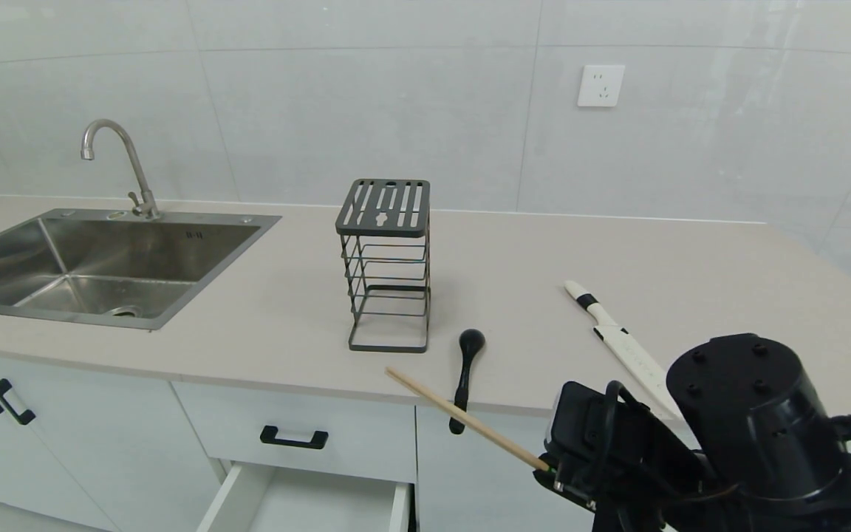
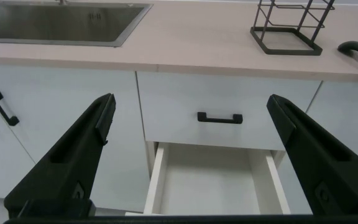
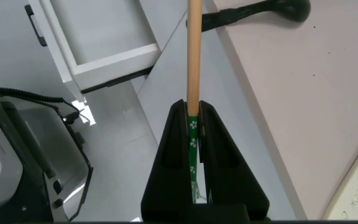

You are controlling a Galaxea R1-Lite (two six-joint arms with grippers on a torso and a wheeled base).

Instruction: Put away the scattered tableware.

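Wooden chopstick (image 1: 462, 417) is clamped in the right hand (image 3: 193, 109), near the black spoon (image 1: 465, 369) on the tabletop (image 1: 248, 310); the left hand (image 2: 190, 102) gapes wide before the open drawer (image 2: 156, 177).

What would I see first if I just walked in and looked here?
The long wooden chopstick sticks out of the right tool, just in front of the counter. Next comes the black spoon, its handle poking over the counter's edge, with a white knife to its right and a dark wire rack behind it. Below, a drawer stands open.
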